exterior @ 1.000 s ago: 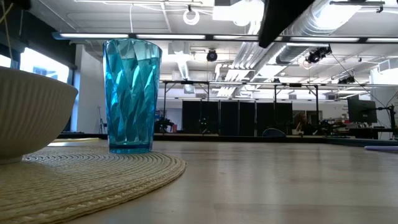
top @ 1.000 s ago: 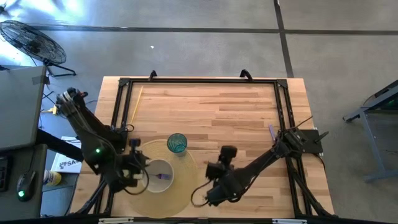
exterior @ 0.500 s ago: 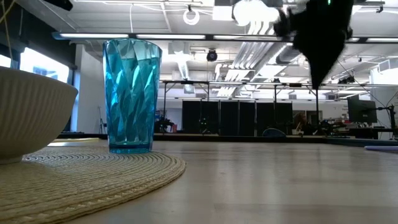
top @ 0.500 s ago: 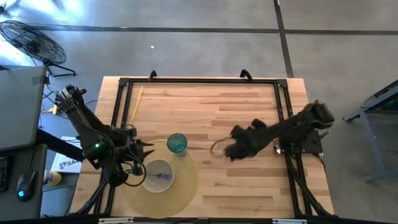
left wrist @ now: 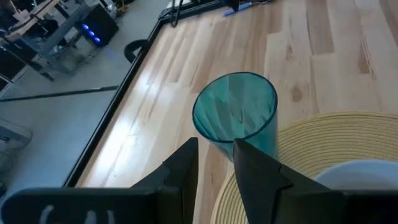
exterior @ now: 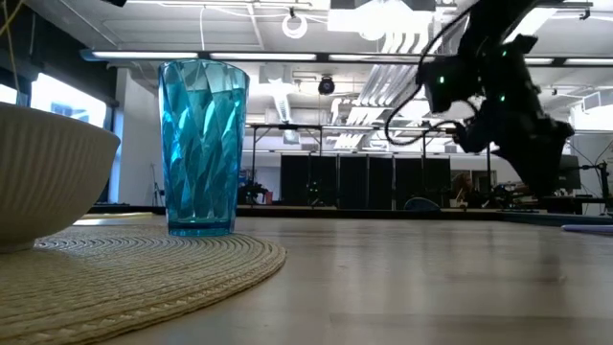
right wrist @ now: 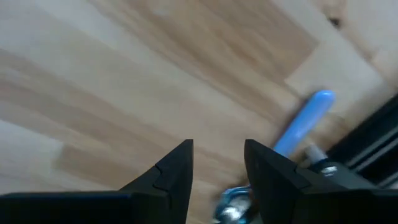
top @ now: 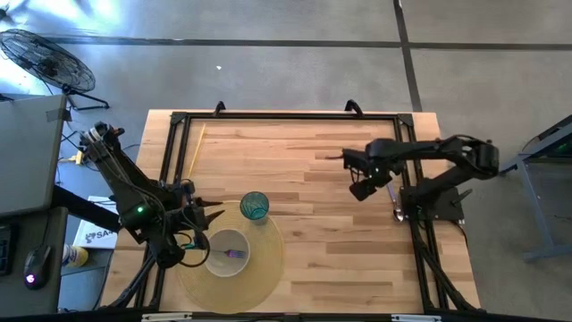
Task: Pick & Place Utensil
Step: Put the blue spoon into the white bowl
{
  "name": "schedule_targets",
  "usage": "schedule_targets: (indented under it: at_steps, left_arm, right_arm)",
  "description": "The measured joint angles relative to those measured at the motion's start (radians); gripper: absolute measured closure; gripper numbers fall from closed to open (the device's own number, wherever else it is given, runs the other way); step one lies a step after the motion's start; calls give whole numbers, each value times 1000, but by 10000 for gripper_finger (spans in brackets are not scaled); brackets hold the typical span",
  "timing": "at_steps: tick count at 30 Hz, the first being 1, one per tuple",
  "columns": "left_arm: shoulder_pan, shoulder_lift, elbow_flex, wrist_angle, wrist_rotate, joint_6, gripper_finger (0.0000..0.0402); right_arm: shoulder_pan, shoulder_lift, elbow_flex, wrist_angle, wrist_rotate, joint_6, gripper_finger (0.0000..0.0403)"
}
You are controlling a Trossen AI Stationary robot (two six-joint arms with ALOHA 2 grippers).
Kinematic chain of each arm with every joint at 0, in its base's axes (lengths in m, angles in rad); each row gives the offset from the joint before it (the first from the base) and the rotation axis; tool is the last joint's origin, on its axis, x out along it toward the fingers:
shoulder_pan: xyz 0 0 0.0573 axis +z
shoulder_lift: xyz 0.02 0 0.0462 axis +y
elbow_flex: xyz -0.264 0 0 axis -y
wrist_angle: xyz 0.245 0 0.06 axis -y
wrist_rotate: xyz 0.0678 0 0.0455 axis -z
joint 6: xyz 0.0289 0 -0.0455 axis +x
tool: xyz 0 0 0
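The right gripper (top: 361,189) is held above the bench (top: 295,152) near its right edge, jaws narrowly parted and empty, with the blue-handled utensil (right wrist: 303,127) lying just ahead beside the black frame (top: 407,170). A fork (top: 236,254), apparently, is seen in the bowl (top: 227,253) by the left gripper (left wrist: 214,158), whose jaws are likewise narrow and empty. With so narrow a gap the handle could be missed, or the frame struck.
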Motion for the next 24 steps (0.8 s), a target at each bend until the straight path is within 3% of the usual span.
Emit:
schedule_targets:
  at_steps: [6,15,24]
  left_arm:
    - [0,0,0,0,9,-2,305]
    - [0,0,0,0,33,-8,305]
    - [0,0,0,0,38,-8,305]
  right_arm:
    - [-153,54,-29,-35,-8,-144,263]
    - [-232,88,-164,-23,21,-193,210]
    - [-292,85,-254,97,-77,-236,189]
